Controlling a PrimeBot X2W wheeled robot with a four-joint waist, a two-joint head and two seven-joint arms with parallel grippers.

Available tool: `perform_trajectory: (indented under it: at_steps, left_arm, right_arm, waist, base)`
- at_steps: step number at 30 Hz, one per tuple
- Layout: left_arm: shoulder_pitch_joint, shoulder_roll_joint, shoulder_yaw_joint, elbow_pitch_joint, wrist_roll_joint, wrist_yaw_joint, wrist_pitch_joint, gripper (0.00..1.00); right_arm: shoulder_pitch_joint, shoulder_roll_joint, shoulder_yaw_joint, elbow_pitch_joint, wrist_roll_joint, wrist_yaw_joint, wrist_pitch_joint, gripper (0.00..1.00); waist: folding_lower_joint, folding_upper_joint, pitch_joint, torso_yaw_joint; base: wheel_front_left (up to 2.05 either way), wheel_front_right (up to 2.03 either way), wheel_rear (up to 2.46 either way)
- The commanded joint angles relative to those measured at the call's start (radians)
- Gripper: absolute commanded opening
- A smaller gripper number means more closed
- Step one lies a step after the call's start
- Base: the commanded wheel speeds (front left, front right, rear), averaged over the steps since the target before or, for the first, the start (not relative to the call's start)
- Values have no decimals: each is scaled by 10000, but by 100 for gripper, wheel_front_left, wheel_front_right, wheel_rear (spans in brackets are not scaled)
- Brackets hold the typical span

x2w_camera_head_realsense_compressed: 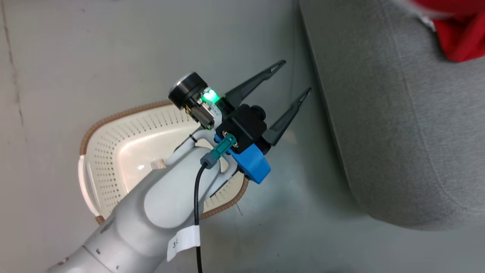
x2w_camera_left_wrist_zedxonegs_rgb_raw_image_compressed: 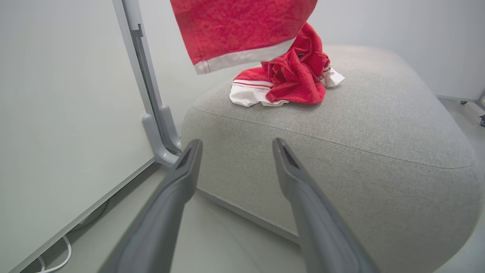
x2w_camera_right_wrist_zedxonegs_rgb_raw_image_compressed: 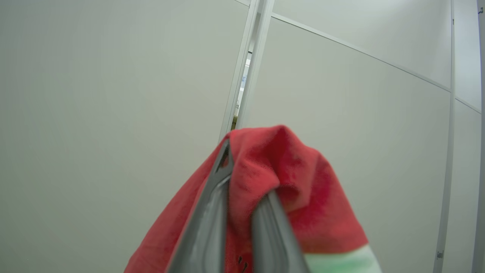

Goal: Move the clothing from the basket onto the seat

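My left end effector (x2w_camera_head_realsense_compressed: 297, 76) hangs over the floor (x2w_camera_head_realsense_compressed: 57, 57) between the basket (x2w_camera_head_realsense_compressed: 110, 151) and the seat (x2w_camera_head_realsense_compressed: 398, 113), its two dark fingers spread apart and pointing toward the seat. The basket stands on the floor, partly hidden under my left forearm, with its brown rim and perforated walls showing. Along my left fingers, the seat's rounded front lies just beyond the tips. On its top rests a crumpled heap of clothing (x2w_camera_left_wrist_zedxonegs_rgb_raw_image_compressed: 291, 81), red with white trim. A red garment (x2w_camera_left_wrist_zedxonegs_rgb_raw_image_compressed: 242, 26) with a white hem hangs in the air above that heap, and I cannot tell whether the two touch. My right end effector (x2w_camera_right_wrist_zedxonegs_rgb_raw_image_compressed: 248, 168) is clamped on red fabric, its fingers close together with a fold bunched over and between them, against pale wall panels (x2w_camera_right_wrist_zedxonegs_rgb_raw_image_compressed: 94, 94).
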Motion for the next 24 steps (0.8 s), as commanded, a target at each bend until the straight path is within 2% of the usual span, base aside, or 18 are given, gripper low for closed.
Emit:
perform_trajectory:
  at_steps: [1, 7, 11, 17, 24]
  left_arm:
    - [-228, 102, 37, -42, 89, -13, -25, 100]
    - [-834, 286, 86, -234, 321, -12, -26, 100]
    - [-1114, 408, 79, -289, 386, -12, -20, 100]
    - [-1237, 505, -20, -317, 408, -6, -7, 100]
    - [-1251, 594, -65, -389, 334, 30, -12, 100]
  right_arm:
    - [-353, -216, -247, -16, 20, 1, -4, 0]
    - [-1826, -1921, -1638, 1397, 10, 1, -4, 0]
    - [-1860, -2398, -2021, 2532, -249, 1, -4, 0]
    - [-1113, -1839, -2205, 3945, -849, 1, -6, 0]
    - [-143, -1058, -2323, 5052, -1213, 1, -6, 0]
  waist:
    - [-1, 0, 789, 132]
    - [-1, 0, 1877, 94]
    - [-1, 0, 2407, 12]
    - [-1, 0, 2783, -131]
    - [-1, 0, 2853, -88]
  base:
    - [0, 0, 0]
    - [0, 0, 0]
    - [0, 0, 0]
    - [0, 0, 0]
    - [0, 0, 0]
